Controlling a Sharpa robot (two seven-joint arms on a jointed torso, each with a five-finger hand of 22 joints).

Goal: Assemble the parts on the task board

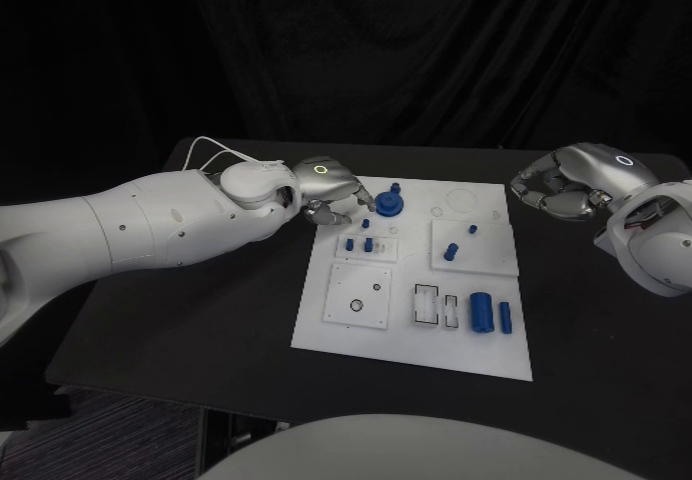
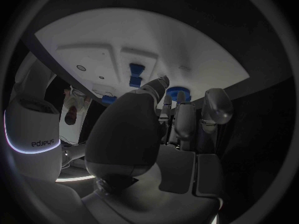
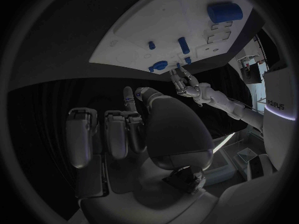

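The white task board [image 1: 325,330] lies in the middle of the black table. A blue round toothed part [image 1: 392,206] stands near its far left corner, also seen from the left wrist [image 2: 177,91] and from the right wrist [image 3: 157,65]. My left hand [image 1: 335,190] hovers at that corner just left of the round part, fingers apart, holding nothing. Small blue pegs [image 1: 361,244] stand just in front of it. My right hand [image 1: 565,186] hangs off the board's far right side over the table, fingers loosely bent and empty.
Two blue cylinders [image 1: 492,309] lie near the board's front right, beside rectangular slots [image 1: 436,304]. More blue pieces [image 1: 451,250] sit on the right middle plate. A square plate with holes [image 1: 359,296] is at front left. Bare black table surrounds the board.
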